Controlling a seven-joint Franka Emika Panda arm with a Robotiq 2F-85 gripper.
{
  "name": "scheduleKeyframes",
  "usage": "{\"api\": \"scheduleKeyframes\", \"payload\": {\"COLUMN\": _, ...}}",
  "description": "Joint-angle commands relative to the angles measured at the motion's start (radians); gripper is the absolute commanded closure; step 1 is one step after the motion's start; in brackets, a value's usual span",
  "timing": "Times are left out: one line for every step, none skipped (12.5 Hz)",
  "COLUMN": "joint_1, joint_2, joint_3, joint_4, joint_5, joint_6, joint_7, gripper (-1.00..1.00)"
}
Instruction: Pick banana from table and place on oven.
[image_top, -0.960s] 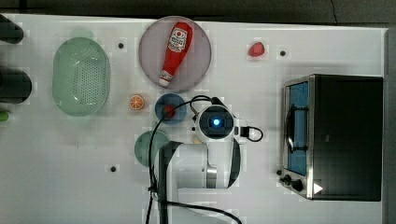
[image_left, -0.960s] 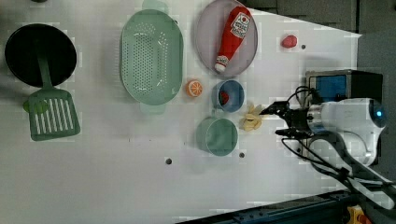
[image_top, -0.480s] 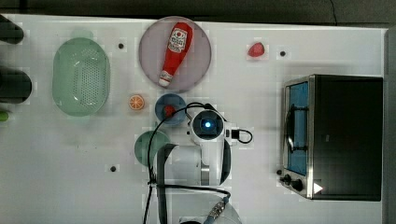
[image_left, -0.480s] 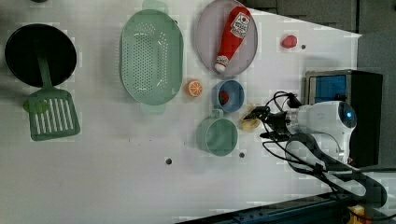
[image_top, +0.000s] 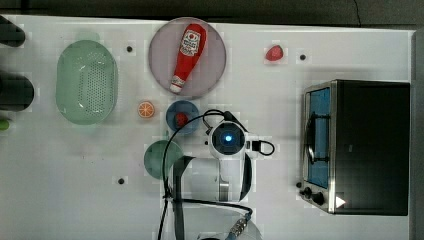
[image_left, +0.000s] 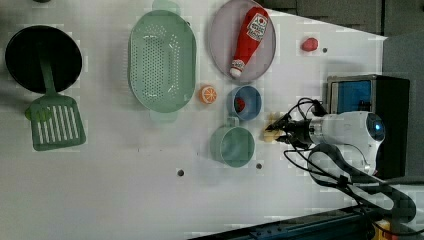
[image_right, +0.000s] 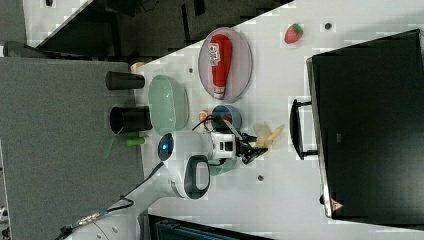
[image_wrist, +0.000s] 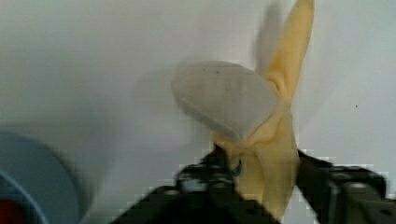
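Note:
The peeled yellow banana (image_wrist: 275, 140) lies on the white table (image_top: 75, 190) between the blue cup and the oven. My gripper (image_wrist: 264, 175) is down over its lower end, with a black finger (image_wrist: 327, 186) pressed against each side, so it is shut on the banana. In the left view the banana (image_left: 272, 131) pokes out of the gripper (image_left: 287, 131) beside the green mug. In the right view the banana (image_right: 267, 134) points toward the oven's handle. The black oven (image_top: 370, 145) with its blue glass door stands at the top view's right.
A blue cup (image_top: 182, 117) and a green mug (image_top: 160, 159) sit close to the arm. A plate with a ketchup bottle (image_top: 187, 52), an orange slice (image_top: 146, 109), a green colander (image_top: 86, 82) and a strawberry (image_top: 273, 53) lie farther off. A green spatula (image_left: 52, 125) lies at the left view's left.
The arm has come down over the banana. Its fingers, wide open before, have closed on the banana.

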Motion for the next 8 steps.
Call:
{"api": "scheduleKeyframes", "payload": {"joint_1": -0.001, "joint_2": -0.009, "joint_3": 0.023, "joint_4": 0.031, "joint_5": 0.003, "joint_6": 0.024, "joint_7": 0.028, "gripper": 0.47}}
{"api": "scheduleKeyframes", "payload": {"joint_1": -0.001, "joint_2": -0.022, "joint_3": 0.023, "joint_4": 0.032, "joint_5": 0.003, "joint_6": 0.024, "joint_7": 0.028, "gripper": 0.47}}
{"api": "scheduleKeyframes", "payload": {"joint_1": -0.001, "joint_2": -0.047, "joint_3": 0.023, "joint_4": 0.031, "joint_5": 0.003, "joint_6": 0.022, "joint_7": 0.028, "gripper": 0.47}}
{"api": "scheduleKeyframes", "payload": {"joint_1": -0.001, "joint_2": -0.086, "joint_3": 0.024, "joint_4": 0.032, "joint_5": 0.003, "joint_6": 0.018, "joint_7": 0.028, "gripper": 0.47}}
{"api": "scheduleKeyframes", "payload": {"joint_1": -0.001, "joint_2": -0.139, "joint_3": 0.024, "joint_4": 0.032, "joint_5": 0.003, "joint_6": 0.002, "joint_7": 0.028, "gripper": 0.47}}
{"api": "scheduleKeyframes", "payload": {"joint_1": -0.001, "joint_2": -0.202, "joint_3": 0.024, "joint_4": 0.035, "joint_5": 0.003, "joint_6": -0.038, "joint_7": 0.028, "gripper": 0.47}}
{"api": "scheduleKeyframes", "payload": {"joint_1": 0.0, "joint_2": -0.27, "joint_3": 0.024, "joint_4": 0.044, "joint_5": 0.003, "joint_6": -0.103, "joint_7": 0.028, "gripper": 0.47}}
{"api": "scheduleKeyframes", "payload": {"joint_1": 0.0, "joint_2": -0.339, "joint_3": 0.025, "joint_4": 0.059, "joint_5": 0.003, "joint_6": -0.185, "joint_7": 0.028, "gripper": 0.47}}
